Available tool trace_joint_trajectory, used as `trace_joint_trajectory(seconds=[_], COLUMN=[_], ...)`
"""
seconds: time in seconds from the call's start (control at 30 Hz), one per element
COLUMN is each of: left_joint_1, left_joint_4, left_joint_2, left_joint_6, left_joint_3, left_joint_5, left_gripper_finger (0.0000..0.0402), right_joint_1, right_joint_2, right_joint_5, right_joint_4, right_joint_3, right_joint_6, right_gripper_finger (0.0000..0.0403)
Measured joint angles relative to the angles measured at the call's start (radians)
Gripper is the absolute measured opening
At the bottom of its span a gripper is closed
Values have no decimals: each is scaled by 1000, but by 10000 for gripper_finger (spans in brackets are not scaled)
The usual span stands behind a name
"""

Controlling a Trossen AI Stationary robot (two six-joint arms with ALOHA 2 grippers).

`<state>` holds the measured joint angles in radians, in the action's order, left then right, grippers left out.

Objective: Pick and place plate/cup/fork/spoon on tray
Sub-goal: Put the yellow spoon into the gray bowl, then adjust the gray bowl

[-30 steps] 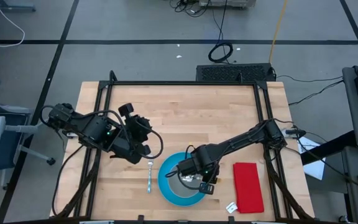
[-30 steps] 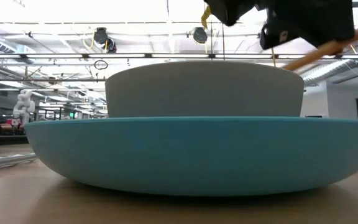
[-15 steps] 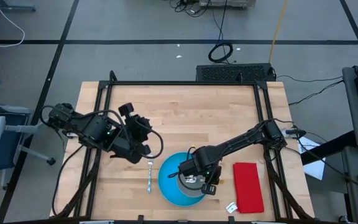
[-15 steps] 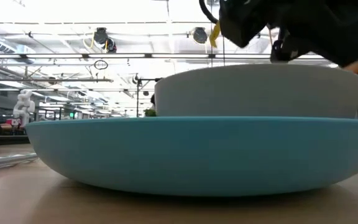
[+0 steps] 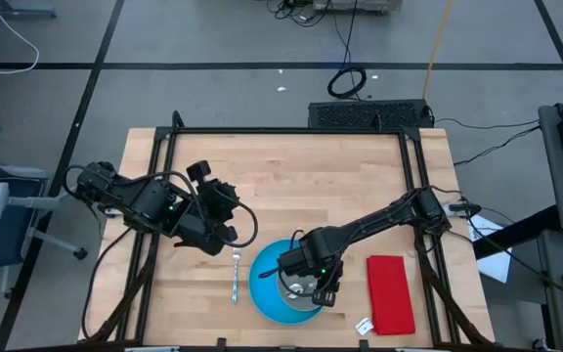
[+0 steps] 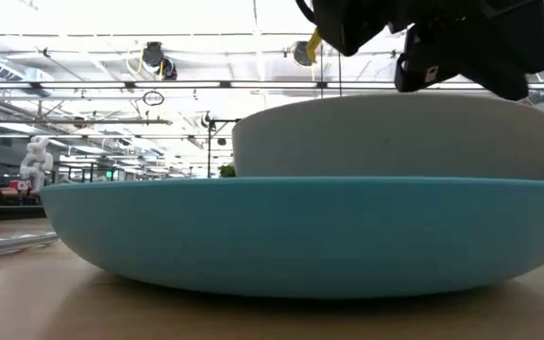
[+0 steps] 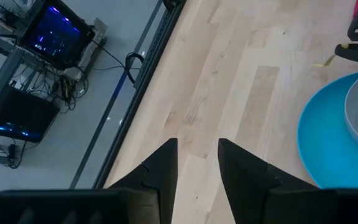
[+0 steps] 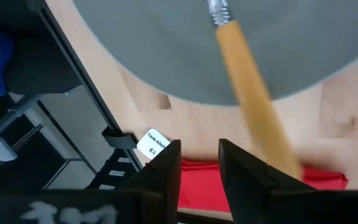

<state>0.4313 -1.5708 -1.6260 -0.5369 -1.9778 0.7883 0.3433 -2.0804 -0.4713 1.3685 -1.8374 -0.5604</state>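
Spoon lies in the cup, right gripper poised above it

While the right gripper (image 5: 313, 284) hangs over the cup (image 5: 301, 284), we see its two dark fingers (image 8: 160, 171) standing apart with nothing between them. Past those fingers, in the right wrist view, the spoon (image 8: 253, 106) lies free, its orange-tan handle slanting across the grey hollow of the cup and out over the rim; its metal bowl is cut off at the picture's edge. The cup sits on the plate (image 5: 267, 284), toward the plate's right half as the low view shows it. From table height we find the cup's pale wall (image 6: 390, 137) rising above the blue rim (image 6: 291, 231), with the dark gripper body just above the cup.

Right of the plate a red cloth (image 5: 390, 293) lies flat on the desk (image 5: 301, 176), with a small white tag (image 5: 364, 327) near its front corner. Left of the plate, just beside its rim but apart from it, the fork (image 5: 236, 277) rests on the wood.

Farther left, the left gripper (image 5: 231, 232) waits above the desk, behind the fork. We see its fingers (image 7: 160, 168) set a little apart and holding nothing, pointing over bare wood with the plate's edge at one side.
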Motion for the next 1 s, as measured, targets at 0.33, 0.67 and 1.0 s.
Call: trace_joint_trajectory(seconds=[0.33,0.67,1.0], left_joint_1=[0,0,0], left_joint_4=[0,0,0], left_joint_2=[0,0,0], left_joint_6=[5,9,-11], left_joint_3=[0,0,0], left_joint_5=[-1,-2,-9], left_gripper_finger=[122,122,122], right_joint_1=[-33,-41,-39], right_joint_2=[0,0,0], right_joint_5=[1,4,81], right_joint_4=[-62,-83,-77], right_joint_3=[0,0,0], right_joint_6=[39,56,91], right_gripper_finger=[95,95,95])
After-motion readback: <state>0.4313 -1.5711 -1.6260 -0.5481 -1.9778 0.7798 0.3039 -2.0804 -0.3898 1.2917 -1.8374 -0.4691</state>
